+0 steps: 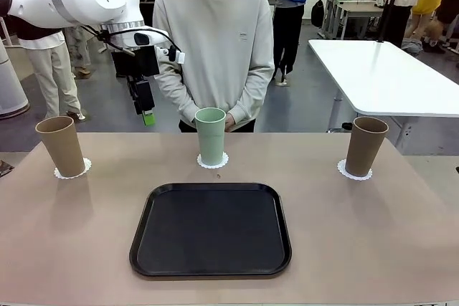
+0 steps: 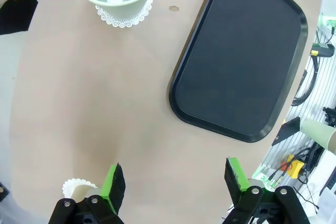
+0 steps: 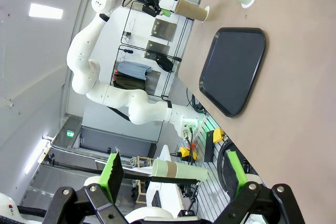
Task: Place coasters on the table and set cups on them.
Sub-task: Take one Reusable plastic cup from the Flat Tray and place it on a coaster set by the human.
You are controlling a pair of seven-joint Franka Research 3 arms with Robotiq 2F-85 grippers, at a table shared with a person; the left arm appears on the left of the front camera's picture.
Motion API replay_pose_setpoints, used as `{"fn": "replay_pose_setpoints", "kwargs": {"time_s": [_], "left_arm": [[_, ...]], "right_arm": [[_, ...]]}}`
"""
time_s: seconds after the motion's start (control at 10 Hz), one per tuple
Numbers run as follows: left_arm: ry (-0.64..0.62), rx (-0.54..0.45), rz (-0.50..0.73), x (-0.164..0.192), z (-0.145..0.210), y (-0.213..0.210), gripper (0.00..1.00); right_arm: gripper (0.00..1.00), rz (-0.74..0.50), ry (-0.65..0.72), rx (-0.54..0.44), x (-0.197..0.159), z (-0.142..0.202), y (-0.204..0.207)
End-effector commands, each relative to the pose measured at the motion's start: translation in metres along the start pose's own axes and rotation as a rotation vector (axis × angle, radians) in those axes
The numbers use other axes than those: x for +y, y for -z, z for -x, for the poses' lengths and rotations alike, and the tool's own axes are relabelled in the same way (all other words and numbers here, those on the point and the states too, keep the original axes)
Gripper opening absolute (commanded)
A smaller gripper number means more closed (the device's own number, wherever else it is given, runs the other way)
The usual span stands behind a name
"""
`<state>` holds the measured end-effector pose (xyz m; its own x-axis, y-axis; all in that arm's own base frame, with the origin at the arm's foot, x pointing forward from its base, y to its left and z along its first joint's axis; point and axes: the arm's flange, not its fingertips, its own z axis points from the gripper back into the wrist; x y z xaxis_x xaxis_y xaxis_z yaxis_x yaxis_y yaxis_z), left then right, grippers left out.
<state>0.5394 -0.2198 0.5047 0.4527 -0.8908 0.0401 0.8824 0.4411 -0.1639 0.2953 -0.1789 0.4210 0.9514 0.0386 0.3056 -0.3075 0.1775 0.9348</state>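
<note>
Left wrist view: left gripper point(image 2: 175, 177) spread wide, empty above the table point(image 2: 94, 103); right gripper point(image 3: 176, 170) likewise wide, holding nothing.

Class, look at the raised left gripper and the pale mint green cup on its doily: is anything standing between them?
Nothing visible does. The left gripper, jaws open, hangs above the beige table, left of the pale mint green tapered cup on its white lacy paper coaster. The black rounded-square tray lies nearer the robot, off that line.

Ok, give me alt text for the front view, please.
Three cups each stand on a white coaster: tan left cup, mint cup centre, tan right cup. An empty black tray lies nearer. The left claw hangs open above the table.
</note>
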Motion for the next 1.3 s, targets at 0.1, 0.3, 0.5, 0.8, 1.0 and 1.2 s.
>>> {"fn": "replay_pose_setpoints", "kwargs": {"time_s": [0.1,0.3,0.5,0.8,1.0,1.2], "left_arm": [[0.0,0.0,0.0,0.0,0.0,0.0,1.0],[-0.184,-0.442,0.014,-0.043,0.057,-0.007,1.0],[-0.357,-0.502,0.18,-0.087,0.143,-0.01,1.0],[-0.609,-0.364,0.295,-0.041,0.227,-0.007,1.0],[-0.606,-0.461,0.434,-0.026,0.252,-0.01,1.0],[-0.634,-0.708,0.854,0.028,0.299,-0.016,1.0]], "right_arm": [[1.0,-0.008,-0.005,0.0,0.0,0.002,0.001],[1.0,-0.008,-0.005,0.0,0.0,0.002,0.001],[1.0,-0.008,-0.005,0.0,0.0,0.002,0.001],[1.0,-0.008,-0.005,0.0,0.0,0.002,0.001],[1.0,-0.008,-0.005,0.0,0.0,0.002,0.001],[1.0,-0.008,-0.005,0.0,0.0,0.002,0.001]]}}
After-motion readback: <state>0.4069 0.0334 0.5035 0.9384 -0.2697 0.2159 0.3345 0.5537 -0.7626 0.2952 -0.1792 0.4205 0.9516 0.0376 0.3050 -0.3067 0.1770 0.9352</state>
